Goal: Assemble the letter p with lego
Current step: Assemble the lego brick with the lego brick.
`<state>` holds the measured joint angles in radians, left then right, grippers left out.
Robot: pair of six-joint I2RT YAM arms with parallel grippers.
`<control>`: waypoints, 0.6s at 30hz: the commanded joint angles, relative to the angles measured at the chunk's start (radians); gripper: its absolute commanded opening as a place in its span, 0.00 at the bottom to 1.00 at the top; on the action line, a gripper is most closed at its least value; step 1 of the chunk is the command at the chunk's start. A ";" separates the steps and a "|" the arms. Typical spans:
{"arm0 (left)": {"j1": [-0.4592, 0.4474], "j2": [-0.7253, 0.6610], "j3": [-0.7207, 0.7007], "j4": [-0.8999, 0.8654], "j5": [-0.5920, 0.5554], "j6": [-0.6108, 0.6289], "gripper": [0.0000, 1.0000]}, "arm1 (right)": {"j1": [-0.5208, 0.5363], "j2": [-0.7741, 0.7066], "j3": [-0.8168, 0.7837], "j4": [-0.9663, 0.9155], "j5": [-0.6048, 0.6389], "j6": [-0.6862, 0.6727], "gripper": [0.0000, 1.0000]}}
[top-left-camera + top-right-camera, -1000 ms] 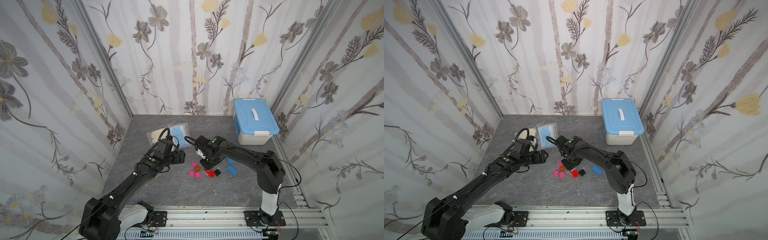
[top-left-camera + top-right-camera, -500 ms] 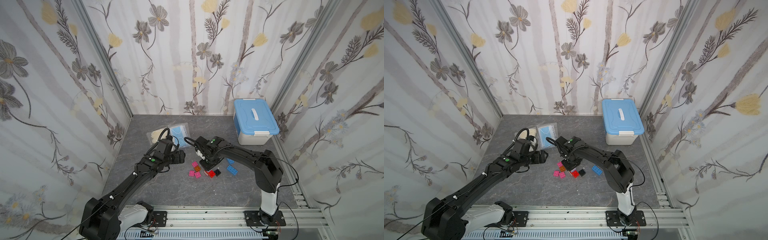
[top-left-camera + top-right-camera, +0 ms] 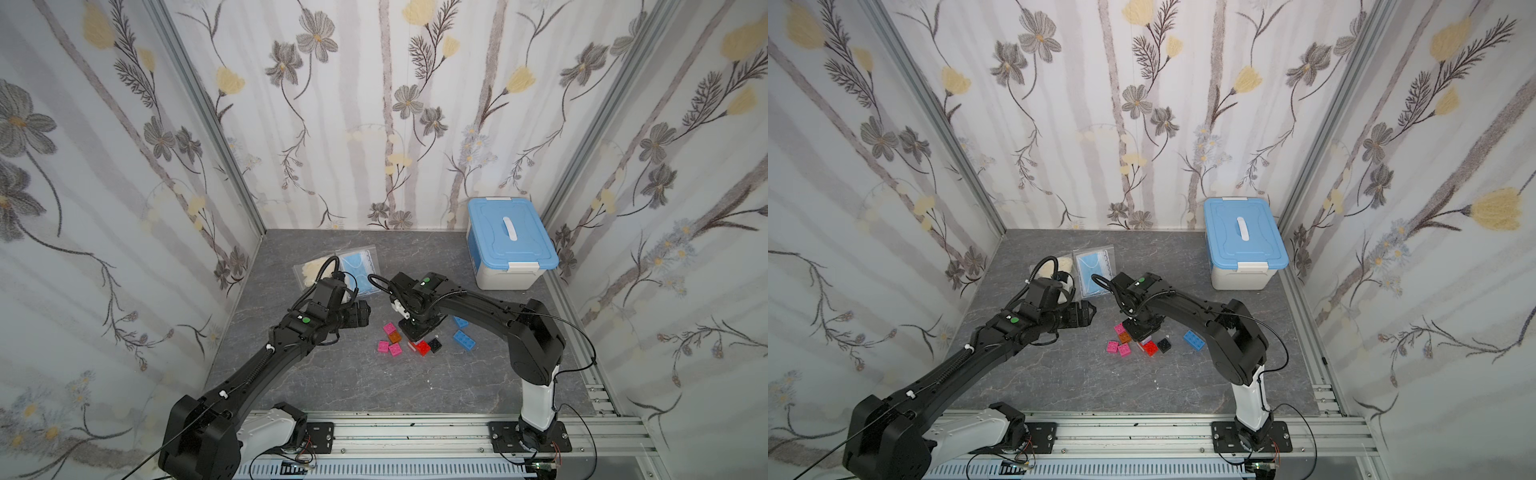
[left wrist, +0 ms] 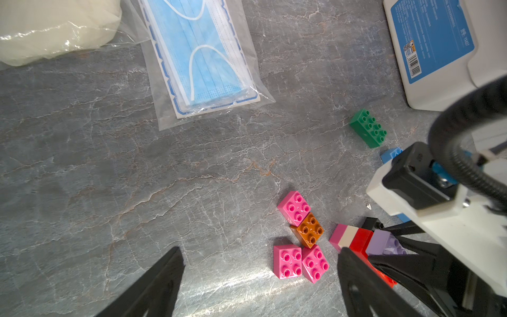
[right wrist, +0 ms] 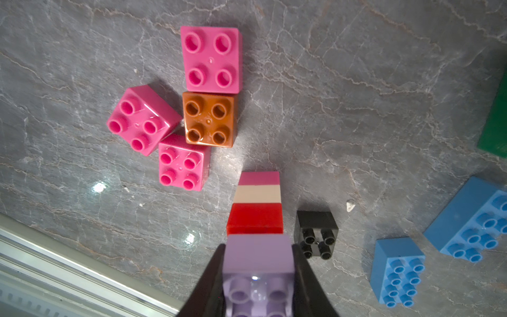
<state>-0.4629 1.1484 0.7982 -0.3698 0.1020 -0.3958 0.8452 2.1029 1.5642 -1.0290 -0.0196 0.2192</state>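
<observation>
Over the near middle of the desk point(image 3: 332, 386), the left arm's fingers point(image 4: 156, 285) are held wide apart above bare stone. Beside them, the right arm's fingers point(image 5: 208, 282) are clamped on the lavender brick point(image 5: 258, 258), which is seated atop a column made of a red brick point(image 5: 255, 219), a cream brick point(image 5: 258, 193) and a pink brick point(image 5: 259, 177). A black brick point(image 5: 315, 233) is just beside the column, three loose pink bricks point(image 5: 211, 59) and an orange brick point(image 5: 210, 120) are clustered touching on one side, and two blue bricks point(image 5: 397, 266) lie on the other. Farther back a green brick point(image 4: 369, 127) is seen alone, then a bagged pack of face masks point(image 4: 203, 55), and a blue-lidded white box point(image 3: 509, 241) is set in the far corner.
</observation>
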 commanded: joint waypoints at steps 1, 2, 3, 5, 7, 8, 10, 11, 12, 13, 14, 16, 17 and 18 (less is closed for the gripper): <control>0.003 0.003 -0.001 0.030 0.003 0.005 0.90 | 0.001 -0.007 0.003 0.014 0.031 0.003 0.18; 0.003 0.002 -0.001 0.030 0.004 0.005 0.90 | 0.002 -0.013 0.007 0.008 0.033 0.003 0.18; 0.002 0.002 -0.001 0.031 0.004 0.005 0.90 | 0.002 -0.018 0.009 0.004 0.036 0.002 0.18; 0.003 0.002 -0.002 0.030 0.005 0.005 0.90 | 0.001 -0.024 0.015 -0.003 0.041 0.000 0.18; 0.004 0.001 -0.002 0.031 0.006 0.003 0.90 | 0.002 -0.027 0.018 -0.006 0.042 0.000 0.17; 0.004 -0.001 -0.002 0.032 0.006 0.004 0.90 | 0.002 -0.029 0.018 -0.007 0.041 0.000 0.17; 0.004 -0.002 -0.002 0.031 0.005 0.004 0.90 | 0.002 -0.030 0.017 -0.008 0.043 0.000 0.17; 0.004 -0.001 -0.002 0.031 0.007 0.004 0.90 | 0.030 -0.029 0.016 -0.009 0.043 0.000 0.17; 0.004 -0.001 -0.002 0.031 0.007 0.004 0.90 | 0.032 -0.026 0.017 -0.009 0.043 0.000 0.17; 0.003 -0.001 -0.002 0.031 0.007 0.004 0.90 | 0.034 -0.025 0.017 -0.008 0.042 0.001 0.17; 0.004 -0.001 -0.002 0.031 0.007 0.003 0.90 | 0.034 -0.023 0.016 -0.009 0.041 0.002 0.17; 0.004 -0.001 -0.002 0.031 0.007 0.003 0.90 | 0.038 -0.020 0.014 -0.009 0.042 0.002 0.17; 0.004 -0.001 -0.002 0.031 0.008 0.003 0.90 | 0.037 -0.017 0.015 -0.009 0.042 0.002 0.17; 0.005 -0.001 -0.002 0.032 0.008 0.003 0.90 | 0.039 -0.015 0.015 -0.006 0.043 0.003 0.17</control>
<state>-0.4606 1.1496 0.7982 -0.3695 0.1062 -0.3958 0.8818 2.0804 1.5761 -1.0397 0.0113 0.2192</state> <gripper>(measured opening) 0.898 0.326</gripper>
